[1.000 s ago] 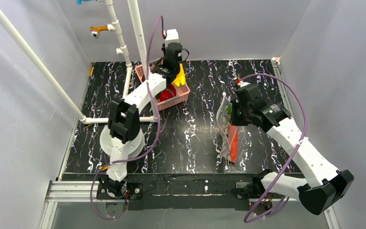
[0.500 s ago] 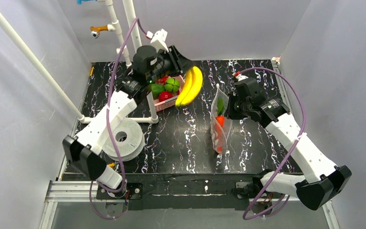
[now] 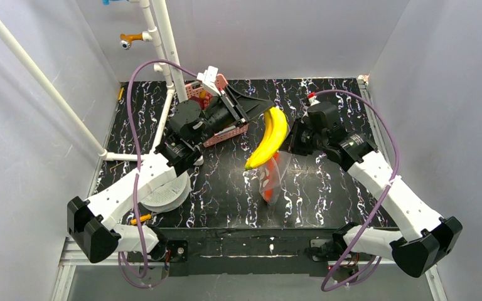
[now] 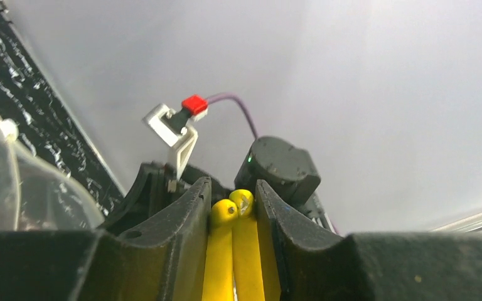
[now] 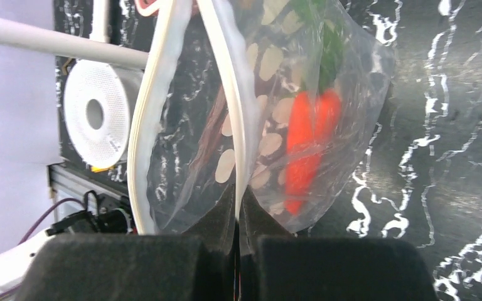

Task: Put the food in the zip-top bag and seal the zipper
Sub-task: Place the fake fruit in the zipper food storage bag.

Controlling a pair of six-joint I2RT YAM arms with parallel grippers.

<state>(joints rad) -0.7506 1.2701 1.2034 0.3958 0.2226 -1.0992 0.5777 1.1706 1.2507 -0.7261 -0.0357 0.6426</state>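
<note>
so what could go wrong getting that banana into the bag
The left gripper holds the banana only near one end, so its long body may swing or slip. The right gripper pinches just one lip of the zip-top bag, and the mouth between the zipper strips looks narrow. The banana's tip could catch a lip and shove the bag aside rather than go in.

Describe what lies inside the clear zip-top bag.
Inside the zip-top bag, an orange carrot with green leaves shows through the clear wall. The corner behind the right gripper is covered, so its contents cannot be told.
</note>
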